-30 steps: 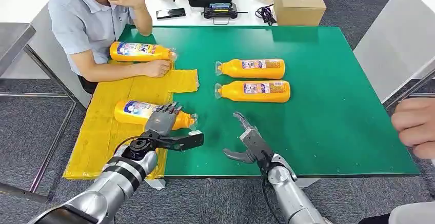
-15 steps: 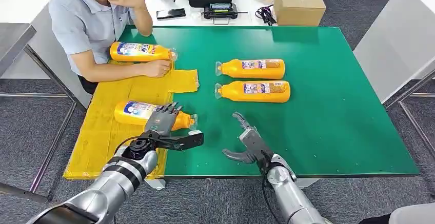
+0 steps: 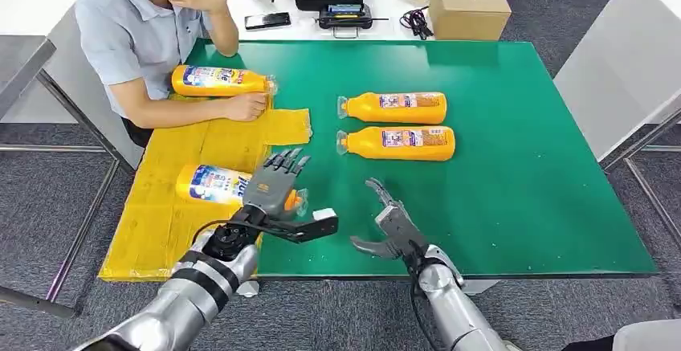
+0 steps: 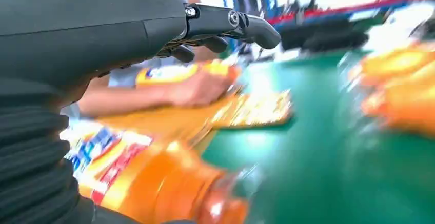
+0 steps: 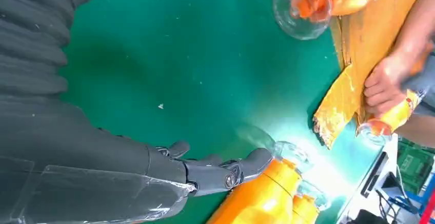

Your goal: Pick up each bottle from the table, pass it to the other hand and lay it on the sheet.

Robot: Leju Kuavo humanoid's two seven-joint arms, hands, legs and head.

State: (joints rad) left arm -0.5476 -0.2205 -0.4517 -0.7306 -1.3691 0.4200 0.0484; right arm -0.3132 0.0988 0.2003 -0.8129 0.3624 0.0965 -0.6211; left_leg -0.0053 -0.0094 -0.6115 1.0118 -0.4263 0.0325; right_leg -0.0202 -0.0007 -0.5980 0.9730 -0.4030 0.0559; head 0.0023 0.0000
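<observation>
My left hand (image 3: 277,184), fingers spread, hovers above the bottle (image 3: 217,184) lying on the sheet (image 3: 161,222), apparently released. My right hand (image 3: 385,224) hangs open; I should lift clear before approaching the nearer green-table bottle (image 3: 399,142).

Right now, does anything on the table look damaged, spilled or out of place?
No spill shows. The yellow sheet is ragged: its far corner juts onto the green table with a torn edge. The near bottle lies with its cap end past the sheet's edge. A person's hand rests on the sheet.
</observation>
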